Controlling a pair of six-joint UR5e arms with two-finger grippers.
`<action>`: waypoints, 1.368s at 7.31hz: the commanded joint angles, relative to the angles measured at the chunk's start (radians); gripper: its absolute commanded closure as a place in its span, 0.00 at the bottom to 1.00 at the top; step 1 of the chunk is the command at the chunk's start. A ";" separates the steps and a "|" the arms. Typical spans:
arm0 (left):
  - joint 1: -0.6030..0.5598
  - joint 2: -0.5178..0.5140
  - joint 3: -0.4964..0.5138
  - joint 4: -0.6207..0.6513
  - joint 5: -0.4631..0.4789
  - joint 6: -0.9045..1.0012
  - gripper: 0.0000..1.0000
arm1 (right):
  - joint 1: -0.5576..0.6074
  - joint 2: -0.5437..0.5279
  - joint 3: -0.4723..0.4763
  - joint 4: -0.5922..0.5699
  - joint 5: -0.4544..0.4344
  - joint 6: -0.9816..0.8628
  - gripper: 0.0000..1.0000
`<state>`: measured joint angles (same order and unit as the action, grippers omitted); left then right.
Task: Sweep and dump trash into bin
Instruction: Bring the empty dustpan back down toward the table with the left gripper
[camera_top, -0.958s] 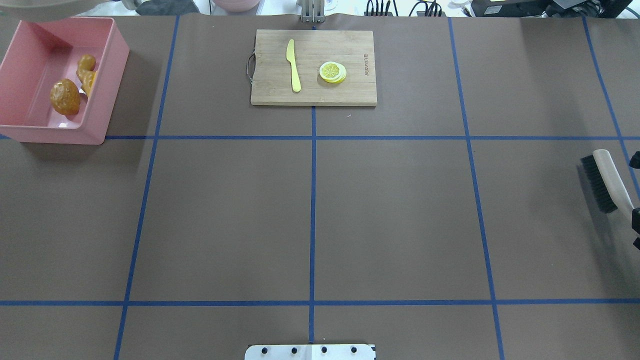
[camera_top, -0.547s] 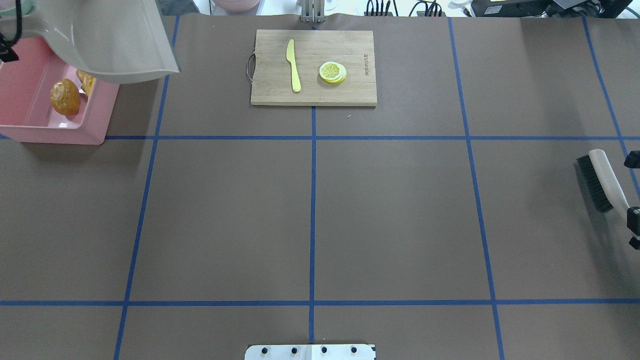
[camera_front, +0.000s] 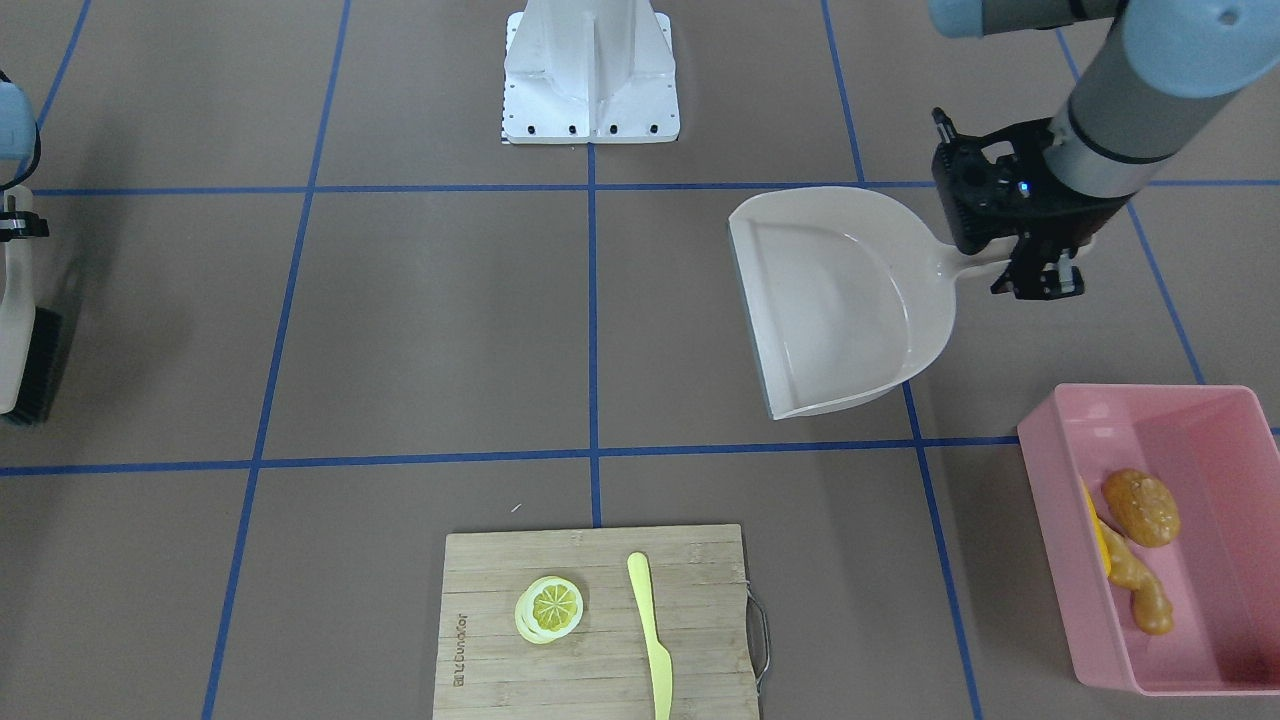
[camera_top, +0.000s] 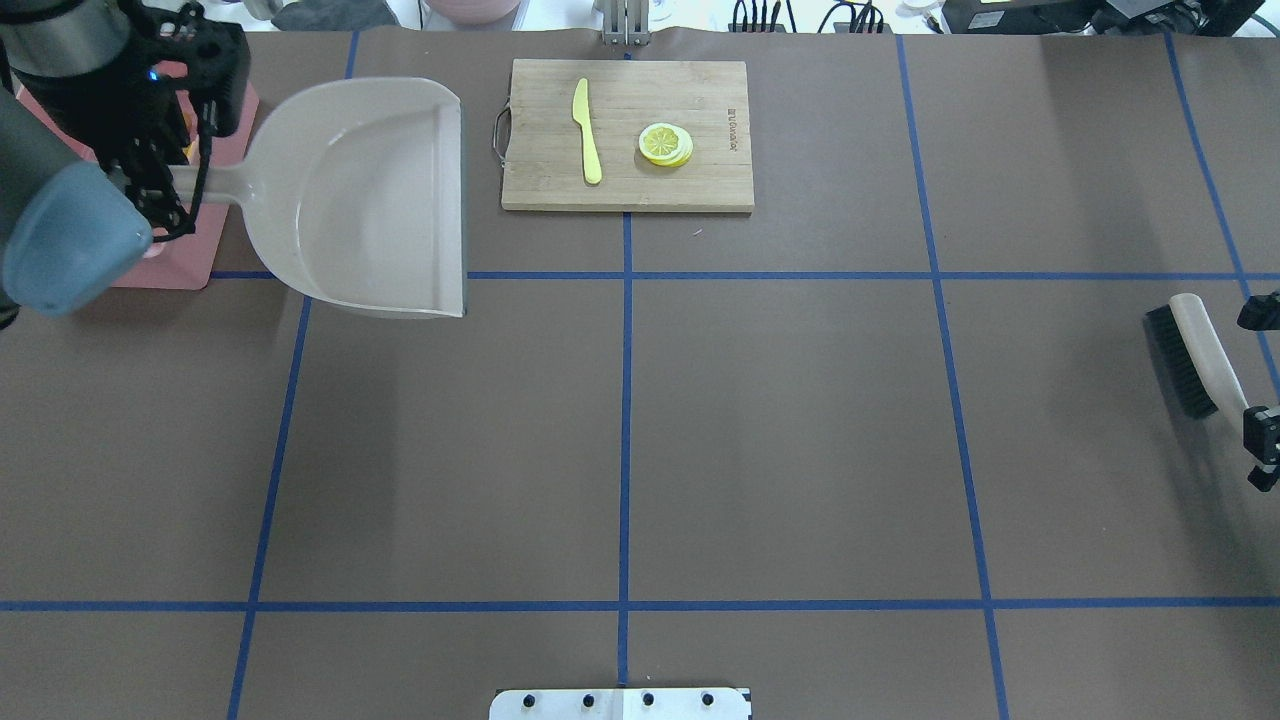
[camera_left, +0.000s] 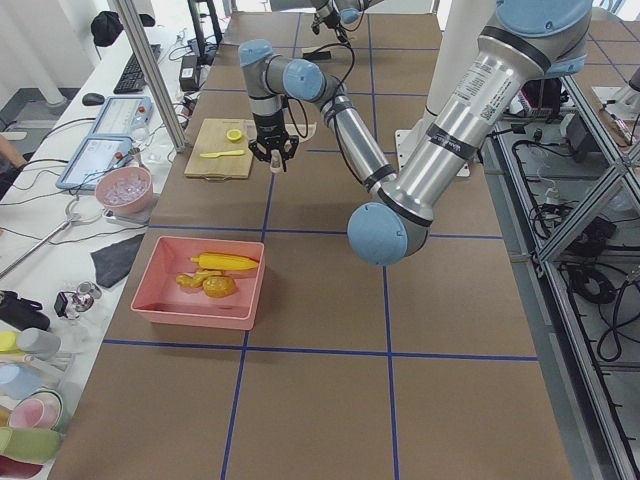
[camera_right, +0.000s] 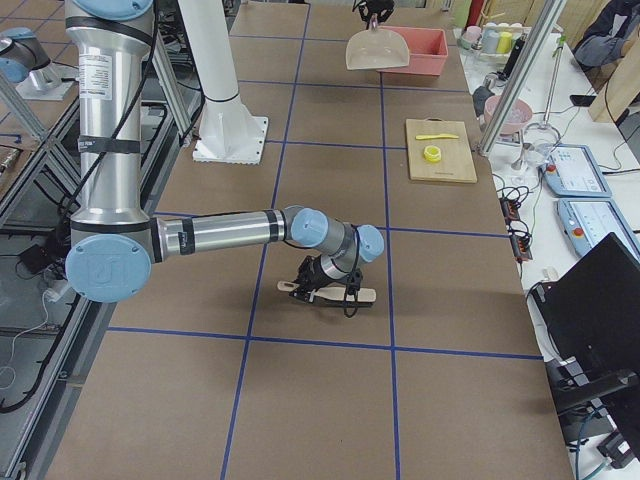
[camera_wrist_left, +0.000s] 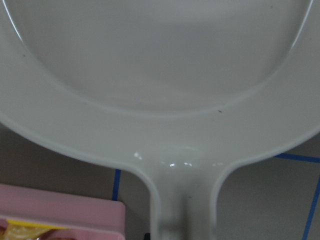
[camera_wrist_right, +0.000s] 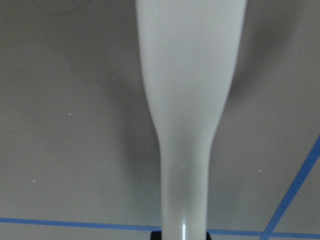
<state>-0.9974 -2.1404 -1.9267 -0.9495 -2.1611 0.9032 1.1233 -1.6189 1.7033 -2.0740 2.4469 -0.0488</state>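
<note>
Large pink rectangular bin (camera_front: 1220, 480), upright and open-topped, near the handle end of the dustpan (camera_front: 840, 300), apart from it and away from its open lip. Inside, against the wall nearest the dustpan: yellow corn cob (camera_front: 1097, 530). Just beside it, knobbly tan ginger root (camera_front: 1137, 585) and glossy brown potato lump (camera_front: 1141, 507).

I'm watching the left arm reaching over the bench (camera_top: 800, 450), its left end effector (camera_front: 1030, 270) pinching the dustpan (camera_top: 360, 200) handle. The right arm's hanging low, right end effector (camera_top: 1262, 425) gripping the brush (camera_top: 1195, 350) handle.
</note>
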 joint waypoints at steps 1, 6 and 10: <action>0.127 0.034 -0.002 -0.051 0.004 0.014 1.00 | 0.000 0.002 -0.001 0.000 0.000 0.001 0.31; 0.224 0.160 0.002 -0.132 0.004 -0.140 1.00 | 0.001 0.062 0.013 -0.008 -0.015 0.079 0.00; 0.264 0.221 0.012 -0.244 0.006 -0.259 1.00 | 0.056 0.066 0.076 -0.012 -0.118 0.069 0.00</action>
<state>-0.7511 -1.9260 -1.9192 -1.1713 -2.1569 0.6630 1.1523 -1.5538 1.7617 -2.0856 2.3719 0.0264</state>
